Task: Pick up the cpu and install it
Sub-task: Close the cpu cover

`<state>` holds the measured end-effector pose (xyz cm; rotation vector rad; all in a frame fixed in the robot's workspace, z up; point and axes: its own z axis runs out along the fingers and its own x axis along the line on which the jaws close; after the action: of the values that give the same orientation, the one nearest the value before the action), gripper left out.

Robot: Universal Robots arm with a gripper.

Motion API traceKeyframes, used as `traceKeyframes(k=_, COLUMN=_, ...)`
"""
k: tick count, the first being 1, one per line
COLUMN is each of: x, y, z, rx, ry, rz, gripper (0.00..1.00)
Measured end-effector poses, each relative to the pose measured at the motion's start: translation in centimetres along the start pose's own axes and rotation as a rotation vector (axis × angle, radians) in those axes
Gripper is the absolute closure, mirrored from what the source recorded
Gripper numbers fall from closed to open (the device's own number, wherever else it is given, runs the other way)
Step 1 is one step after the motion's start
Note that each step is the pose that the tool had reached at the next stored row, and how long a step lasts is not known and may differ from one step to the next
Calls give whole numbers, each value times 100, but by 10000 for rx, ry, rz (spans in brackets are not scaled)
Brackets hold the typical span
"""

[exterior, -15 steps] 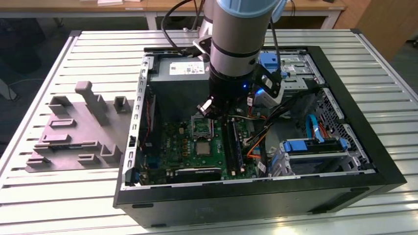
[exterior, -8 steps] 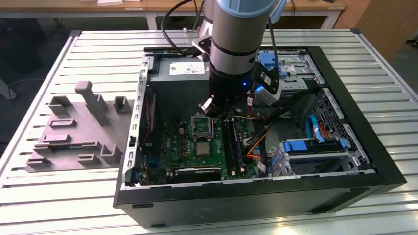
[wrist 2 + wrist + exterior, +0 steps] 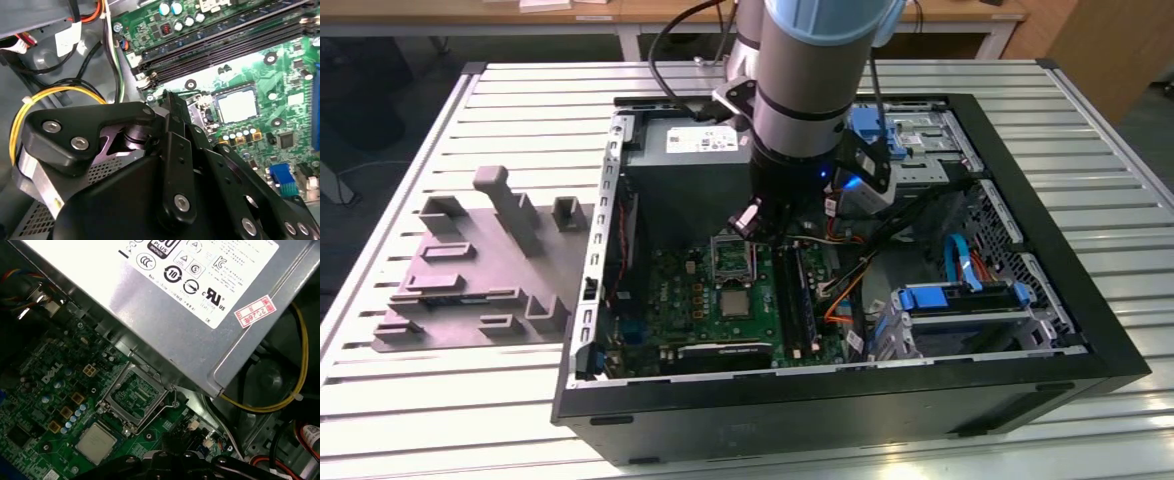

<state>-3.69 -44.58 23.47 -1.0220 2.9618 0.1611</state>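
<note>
We hover the black gripper (image 3: pixel 767 232) above the green motherboard (image 3: pixel 707 310) — its fingers are closed. The small silvery square cpu (image 3: pixel 96 442) lies unheld in the socket, beside its opened metal frame (image 3: pixel 134 396) — it is in place, with the frame still to be closed over it.

Pretty tight in there. The open black computer case (image 3: pixel 1014 375) left the green motherboard (image 3: pixel 720 310) reachable from above, but the big grey metal power supply box (image 3: pixel 200 315) overhung the board right next to the socket's opened metal frame (image 3: pixel 134 396), so that side was blocked. The black memory slots (image 3: pixel 220 47) ran along the other side. Yellow cables (image 3: pixel 45 100) looped beside the black gripper (image 3: pixel 172 107). The small silvery square cpu (image 3: pixel 96 442) lay flat in the socket, uncovered.
</note>
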Motion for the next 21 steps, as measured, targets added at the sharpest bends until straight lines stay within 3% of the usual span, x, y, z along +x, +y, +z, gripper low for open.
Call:
traceKeyframes(k=2, x=-1, y=-1, z=16, rx=-52, ry=-40, rz=-36, gripper=89)
traceKeyframes(k=7, x=-1, y=-5, z=42, rx=-77, ry=29, rz=-704, gripper=89)
traceKeyframes(k=11, x=-13, y=-1, z=94, rx=-97, ry=19, rz=-749, gripper=89)
traceKeyframes(k=13, x=-22, y=8, z=118, rx=-147, ry=-24, rz=-751, gripper=89)
traceKeyframes(k=17, x=-32, y=21, z=154, rx=-357, ry=-202, rz=-758, gripper=89)
traceKeyframes(k=21, x=-39, y=27, z=192, rx=-493, ry=-317, rz=-765, gripper=89)
